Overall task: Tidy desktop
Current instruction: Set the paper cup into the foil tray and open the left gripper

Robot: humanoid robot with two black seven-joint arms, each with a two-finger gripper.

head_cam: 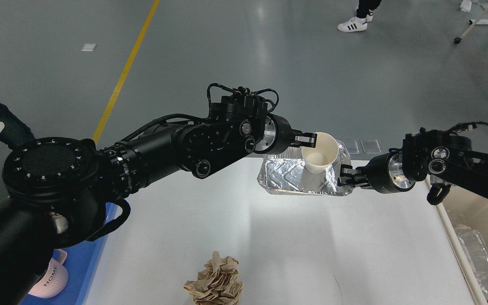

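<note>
The white desktop (269,237) fills the lower middle of the head view. My right gripper (342,178) is shut on the right rim of a silver foil tray (286,178) and holds it over the desktop's far edge. A white paper cup (321,159) stands upright inside the tray, mouth up. My left gripper (304,140) comes in from the left and pinches the cup's left rim. A ball of crumpled brown paper (215,281) lies on the desktop near its front edge.
A blue plastic tray (81,275) sits off the desktop's left edge with a pink mug (51,277) in it, mostly hidden by my left arm. A beige bin (477,212) at the right holds a clear container (479,258). A person's feet (352,25) show far behind.
</note>
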